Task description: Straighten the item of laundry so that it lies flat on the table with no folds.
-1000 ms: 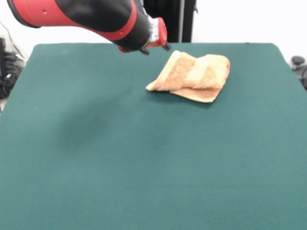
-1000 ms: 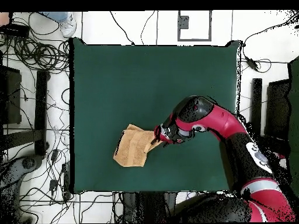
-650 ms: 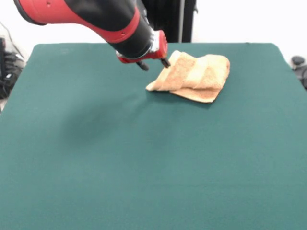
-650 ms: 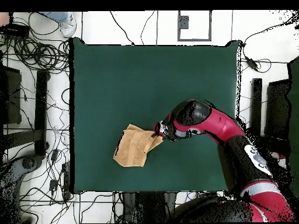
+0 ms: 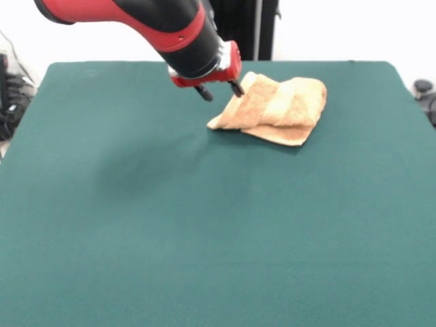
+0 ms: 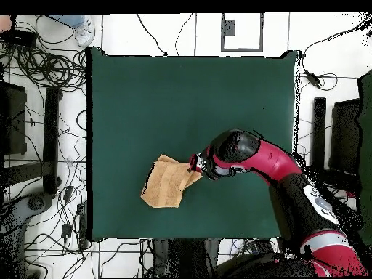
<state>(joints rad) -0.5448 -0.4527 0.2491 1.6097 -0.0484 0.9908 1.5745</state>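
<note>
The item of laundry (image 5: 276, 105), a tan-orange towel, lies crumpled and folded over itself at the far right part of the table (image 5: 136, 204). My gripper (image 5: 220, 91) hangs just left of the towel's upper left edge. It is open, with two dark fingers spread apart. One fingertip (image 5: 236, 89) is at the towel's edge, the other over bare green cloth. From above, the towel (image 6: 166, 186) sits near the table's (image 6: 182, 102) lower left, and the gripper (image 6: 193, 166) is at its upper right corner.
The red and black arm (image 6: 254, 156) reaches in from the lower right in the overhead view. Cables (image 6: 43, 65) cover the floor to the left of the table. A person's shoe (image 6: 83, 30) shows at the top left.
The gripper has come down and moved toward the towel, ending with one fingertip at its edge. The towel has not moved.
</note>
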